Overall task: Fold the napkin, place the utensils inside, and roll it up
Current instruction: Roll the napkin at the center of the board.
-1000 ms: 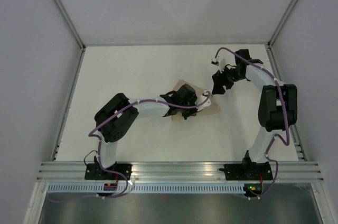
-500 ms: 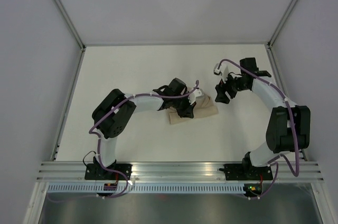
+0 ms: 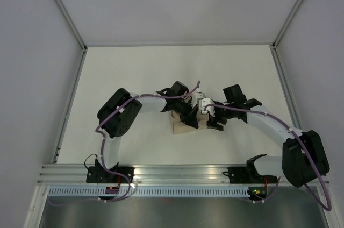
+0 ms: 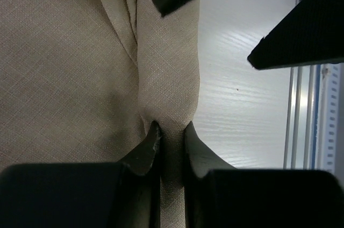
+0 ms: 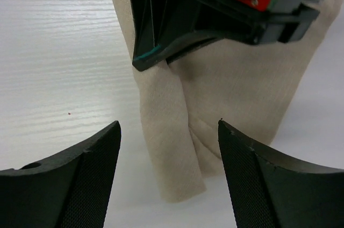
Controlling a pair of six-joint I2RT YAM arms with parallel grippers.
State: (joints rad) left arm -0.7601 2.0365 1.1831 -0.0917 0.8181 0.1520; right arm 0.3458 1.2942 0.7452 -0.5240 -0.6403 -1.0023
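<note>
Napkin (image 3: 180, 127) sits folded on the table (image 3: 134, 72), left claw (image 4: 171, 131) pinched on a ridge of it, right claw (image 5: 168, 125) spread wide just above its end. I'd hold that pinch firm and roll slow so nothing unravels.

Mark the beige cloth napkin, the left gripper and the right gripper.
beige cloth napkin (image 4: 64, 77), left wrist view, flat fabric left of the pinch.
left gripper (image 4: 171, 129), left wrist view, between fingertips pinching a napkin fold.
right gripper (image 5: 167, 123), right wrist view, gap between open fingertips.
</note>
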